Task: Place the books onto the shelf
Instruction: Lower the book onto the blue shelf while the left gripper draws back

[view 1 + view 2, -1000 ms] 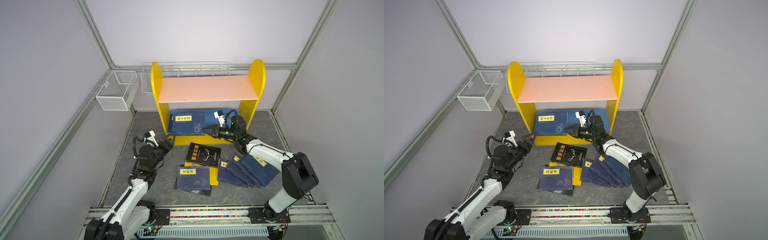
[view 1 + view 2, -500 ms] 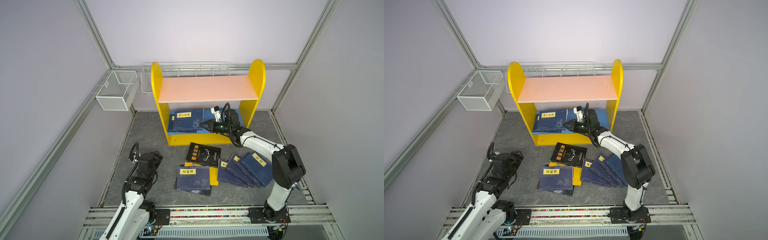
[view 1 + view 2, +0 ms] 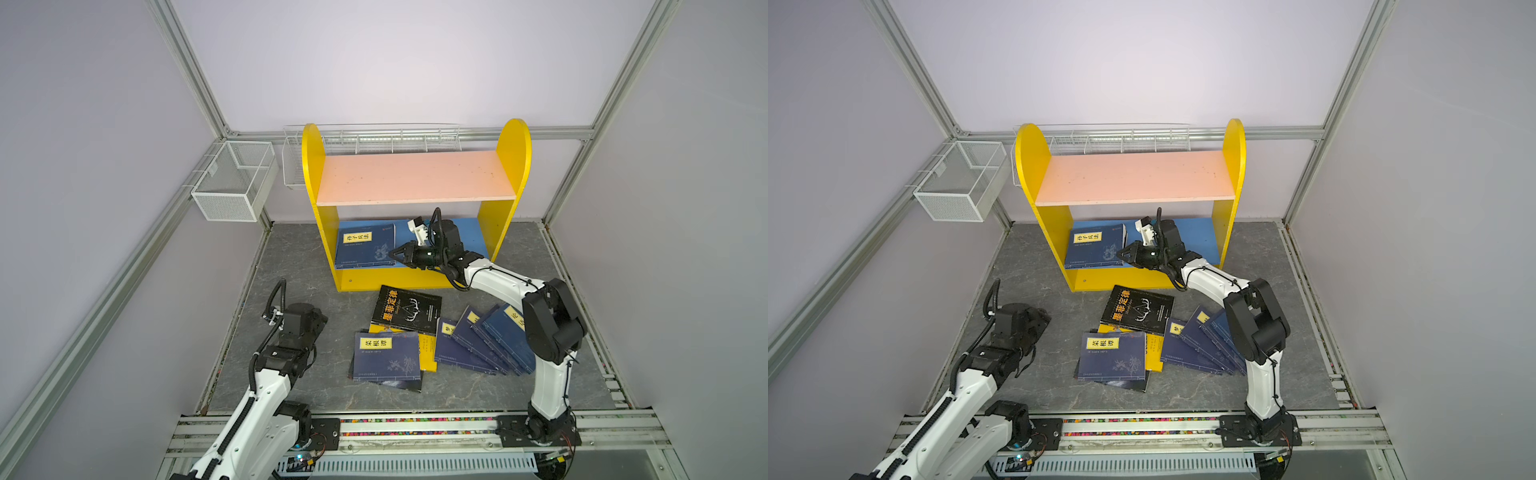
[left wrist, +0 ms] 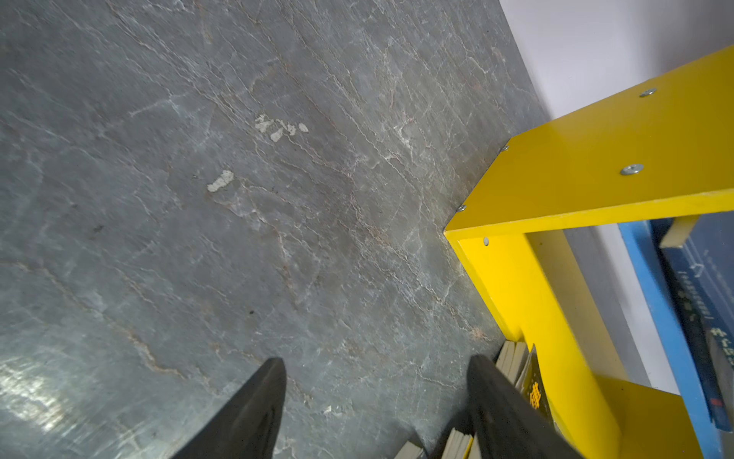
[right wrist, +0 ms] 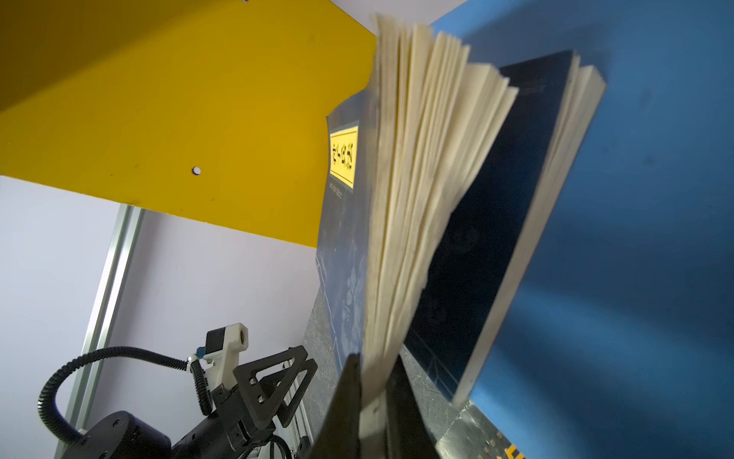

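The shelf has a bare pink upper board (image 3: pixel 415 176) and a blue lower board (image 3: pixel 473 237) between yellow sides. A navy book (image 3: pixel 365 245) (image 3: pixel 1096 245) lies on the lower board at its left end, over another navy book (image 5: pixel 496 222). My right gripper (image 3: pixel 392 252) (image 5: pixel 375 359) is shut on its fanned page edge. On the floor lie a black book (image 3: pixel 407 309), a navy book (image 3: pixel 386 357) over a yellow one (image 3: pixel 428 353), and a fan of navy books (image 3: pixel 486 340). My left gripper (image 4: pixel 377 361) (image 3: pixel 318 328) hangs open over bare floor, left of the books.
A white mesh basket (image 3: pixel 235 180) hangs on the left wall. A long wire basket (image 3: pixel 374 137) runs behind the shelf. Aluminium posts frame the cell, and the arms' rail (image 3: pixel 415 428) runs along the front. Grey stone floor (image 4: pixel 238 198) lies left of the shelf's yellow side (image 4: pixel 595 159).
My left arm has drawn back from the shelf's front toward the front left. My right gripper has moved left and deeper under the pink board, carrying the navy book's edge with it.
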Controlling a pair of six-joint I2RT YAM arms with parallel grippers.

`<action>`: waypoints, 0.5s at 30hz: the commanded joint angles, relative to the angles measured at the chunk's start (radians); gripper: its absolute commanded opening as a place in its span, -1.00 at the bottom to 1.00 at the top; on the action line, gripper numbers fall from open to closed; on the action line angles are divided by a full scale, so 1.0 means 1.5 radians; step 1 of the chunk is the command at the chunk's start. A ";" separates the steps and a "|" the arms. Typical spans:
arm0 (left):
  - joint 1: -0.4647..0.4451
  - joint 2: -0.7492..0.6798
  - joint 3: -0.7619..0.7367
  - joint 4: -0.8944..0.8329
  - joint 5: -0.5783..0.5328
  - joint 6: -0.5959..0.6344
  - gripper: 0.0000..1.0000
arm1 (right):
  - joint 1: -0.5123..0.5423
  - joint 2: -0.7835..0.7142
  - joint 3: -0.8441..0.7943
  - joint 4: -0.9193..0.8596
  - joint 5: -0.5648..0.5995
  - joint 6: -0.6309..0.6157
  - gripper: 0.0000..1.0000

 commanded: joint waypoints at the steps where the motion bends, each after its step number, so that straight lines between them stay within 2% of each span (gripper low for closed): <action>1: 0.003 -0.009 0.020 -0.021 -0.007 0.010 0.46 | 0.004 0.005 0.012 0.039 0.025 0.018 -0.86; 9: 0.003 -0.010 0.019 -0.027 -0.005 0.014 0.46 | 0.003 0.023 0.025 0.066 0.027 0.050 -0.86; 15: 0.003 -0.004 0.014 -0.021 0.000 0.011 0.46 | 0.013 0.034 0.047 0.019 0.030 0.024 -0.86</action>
